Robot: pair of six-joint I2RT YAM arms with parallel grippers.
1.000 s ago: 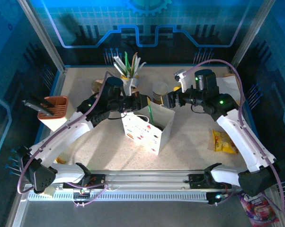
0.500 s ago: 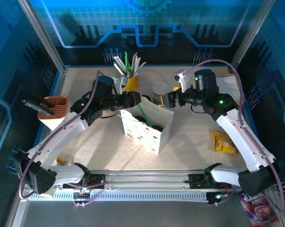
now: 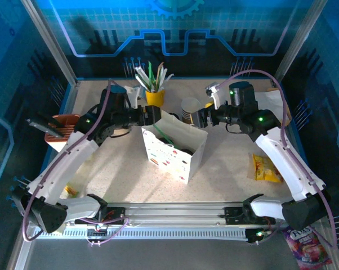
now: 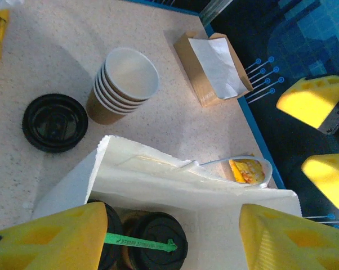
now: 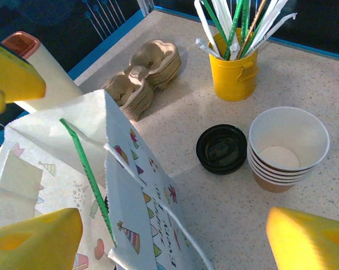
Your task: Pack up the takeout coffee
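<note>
As both takeout coffee cups (image 4: 156, 243) stand inside the white paper bag (image 3: 170, 159), black lids up and a green stick (image 4: 138, 242) lying across one, I judge the loading step done and the task close to its end. What remains, I think, is to go back with the left gripper to the sticks in the yellow pot. This asks for a gentle grip on the thin stick, without tipping the cups.

At the far rim the left gripper (image 3: 151, 115) hangs over the opening, its fingers (image 4: 51, 242) spread wide with nothing in them. The right gripper (image 3: 200, 118) faces it at the far right corner, fingers (image 5: 310, 239) also wide apart and empty. Whether one touches the paper I cannot tell. Both arms reach forward and bend inward at the wrist.

Beyond lie a loose black lid (image 4: 55, 122) and a stack of lidless cups (image 4: 126, 84).
</note>
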